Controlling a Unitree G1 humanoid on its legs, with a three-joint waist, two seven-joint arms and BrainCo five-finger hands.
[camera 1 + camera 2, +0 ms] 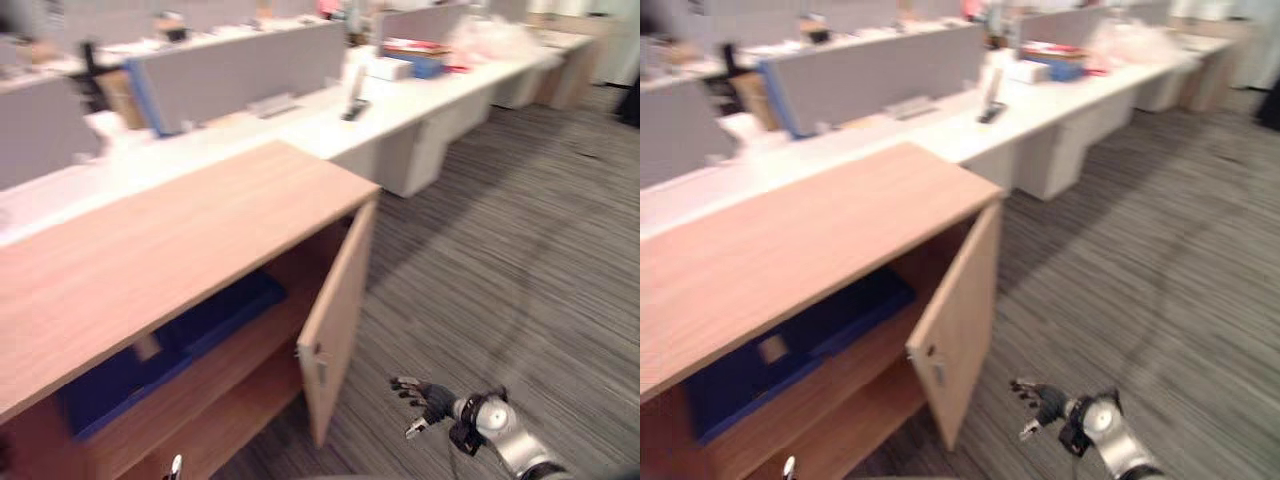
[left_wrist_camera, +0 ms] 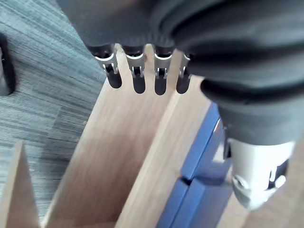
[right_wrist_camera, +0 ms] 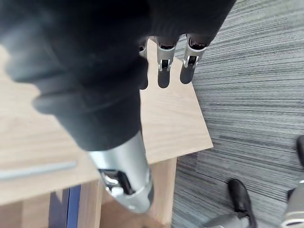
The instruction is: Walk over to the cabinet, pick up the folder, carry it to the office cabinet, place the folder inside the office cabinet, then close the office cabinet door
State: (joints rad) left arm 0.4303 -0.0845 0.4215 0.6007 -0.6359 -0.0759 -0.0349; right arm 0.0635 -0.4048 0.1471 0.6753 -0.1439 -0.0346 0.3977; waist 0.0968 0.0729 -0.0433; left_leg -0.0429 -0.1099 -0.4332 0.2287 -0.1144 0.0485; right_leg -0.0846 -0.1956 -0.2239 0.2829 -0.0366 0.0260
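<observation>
Folder point(image 1: 215, 315) lies on the shelf inside the cabinet point(image 1: 150, 250), so I judge the placing done. Only the door point(image 1: 340, 300) is left: it stands half open. My right hand point(image 1: 420, 398) hovers low, just right of the door, fingers loosely spread and empty. My left hand point(image 2: 160, 71) has straight fingers and holds nothing.

The folder point(image 1: 825, 335) lies on a shelf inside the office cabinet point(image 1: 790, 240), door point(image 1: 955, 325) open.
</observation>
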